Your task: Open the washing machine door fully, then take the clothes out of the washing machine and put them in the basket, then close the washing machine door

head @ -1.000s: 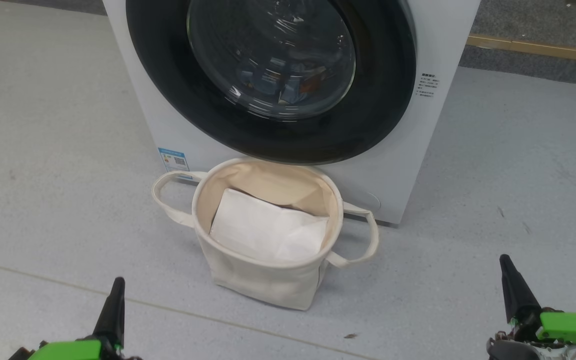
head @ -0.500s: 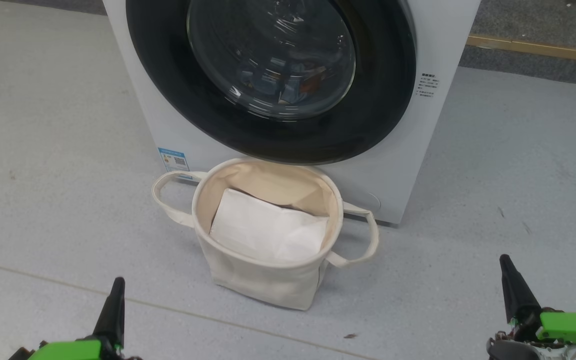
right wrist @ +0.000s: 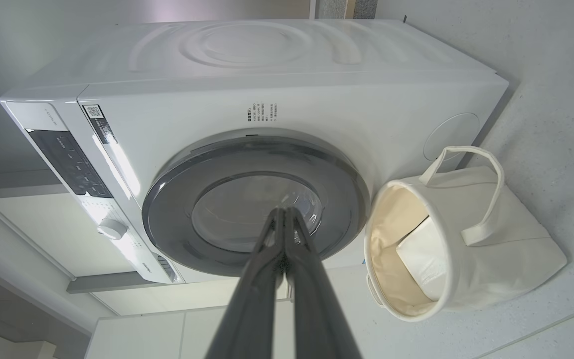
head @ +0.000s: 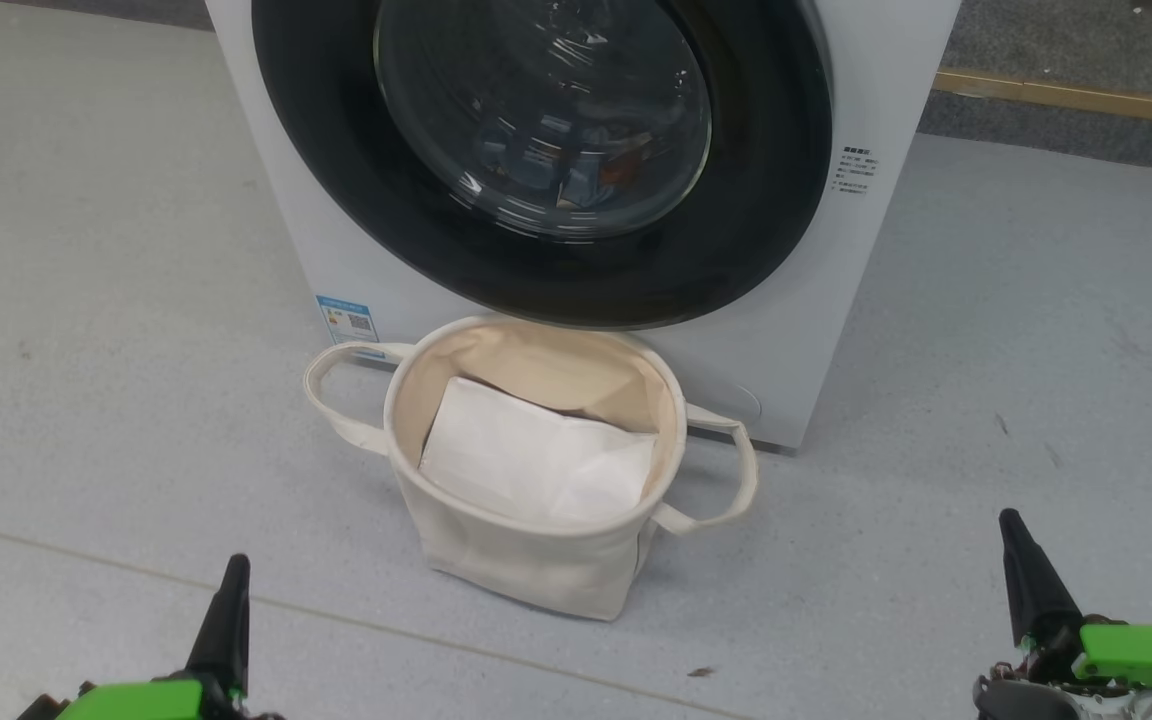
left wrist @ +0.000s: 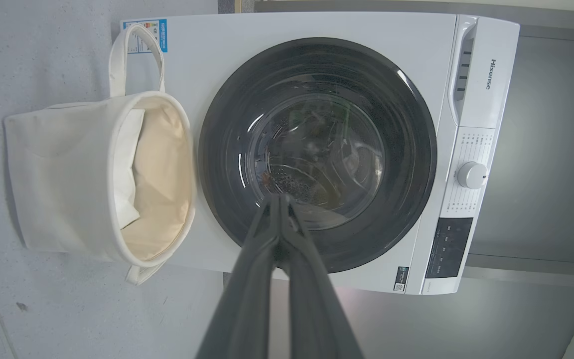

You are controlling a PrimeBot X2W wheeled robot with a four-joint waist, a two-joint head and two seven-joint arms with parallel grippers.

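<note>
Head view: washing machine door is shut flat against the washing machine. The clothes are inside the drum, blue and orange patches visible through the glass. The basket stands upright on the floor, right in front of the machine below the door, with a folded white sheet in it. Left gripper is at lower left and right gripper at lower right. Both are pinched to a point, hold nothing and sit well apart from the basket.

Left wrist view: left gripper fingers are pressed together and empty, aimed at the door glass with no contact. The basket sits just beside the door rim. Can't make out the clothes here, too many reflections.

Right wrist view: right gripper fingers are also pressed together and empty, lined up with the door. The basket is next to the door, sheet visible inside.
</note>
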